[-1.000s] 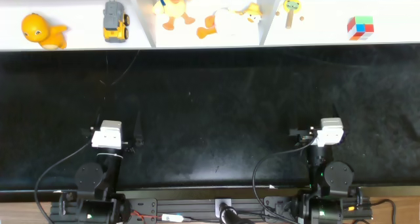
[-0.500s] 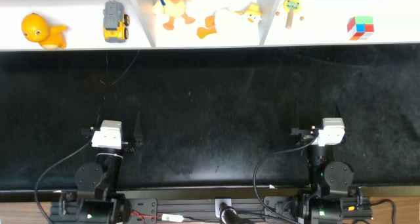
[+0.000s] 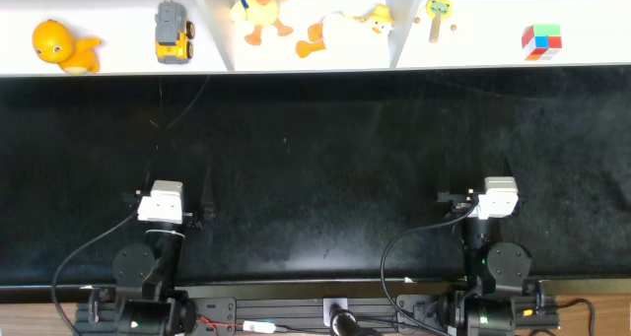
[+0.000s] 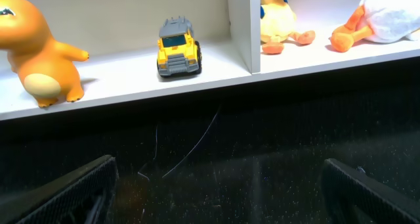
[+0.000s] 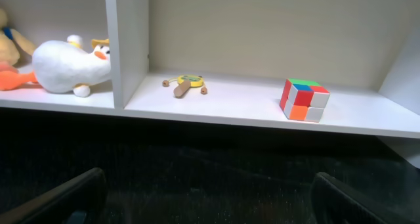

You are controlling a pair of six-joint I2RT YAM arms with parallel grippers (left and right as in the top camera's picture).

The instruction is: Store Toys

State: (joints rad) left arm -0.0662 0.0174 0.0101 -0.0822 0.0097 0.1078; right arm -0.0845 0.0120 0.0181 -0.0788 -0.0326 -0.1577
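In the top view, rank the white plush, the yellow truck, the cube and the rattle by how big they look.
1. white plush
2. truck
3. cube
4. rattle, which is longer than the cube but thin, so these last two are close.

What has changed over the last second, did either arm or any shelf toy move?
Nothing visibly changed. The left gripper and right gripper stay open, well above the black table; the orange figure, yellow truck and colour cube sit on the white shelf as before.
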